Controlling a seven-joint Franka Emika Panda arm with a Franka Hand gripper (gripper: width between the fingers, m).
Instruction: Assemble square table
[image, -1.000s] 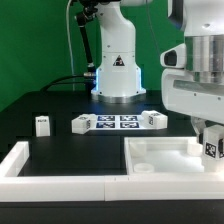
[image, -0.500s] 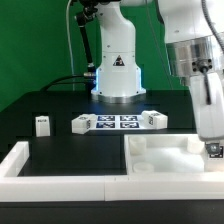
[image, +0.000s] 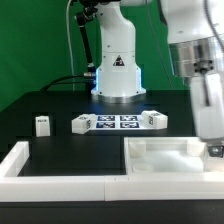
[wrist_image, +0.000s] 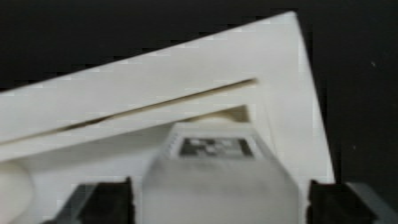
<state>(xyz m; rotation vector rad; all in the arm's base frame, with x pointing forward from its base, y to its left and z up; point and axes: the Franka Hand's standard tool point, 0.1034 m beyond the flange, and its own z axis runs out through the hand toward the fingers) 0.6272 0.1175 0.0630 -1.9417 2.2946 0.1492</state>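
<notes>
In the exterior view, the picture's right edge cut off the white plastic square tray-like top (image: 170, 185) and part of the white robot arm (image: 195, 50), whose bulk hid the top's corner on that side. The wrist view was blurred: the black-and-white tag (wrist_image: 214, 147) on the short white plastic leg (wrist_image: 214, 190) was unreadable, and the dark gripper fingers (wrist_image: 98, 205) on either side of it ran off the picture's edge.

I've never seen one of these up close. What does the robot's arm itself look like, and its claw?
The arm is white, built of fat rounded segments rising from a round base with a blue glow at its foot. A black triangle sticker marks its front, and dark cables trail away from the base. The gripper ends in two dark, flat fingers.
</notes>
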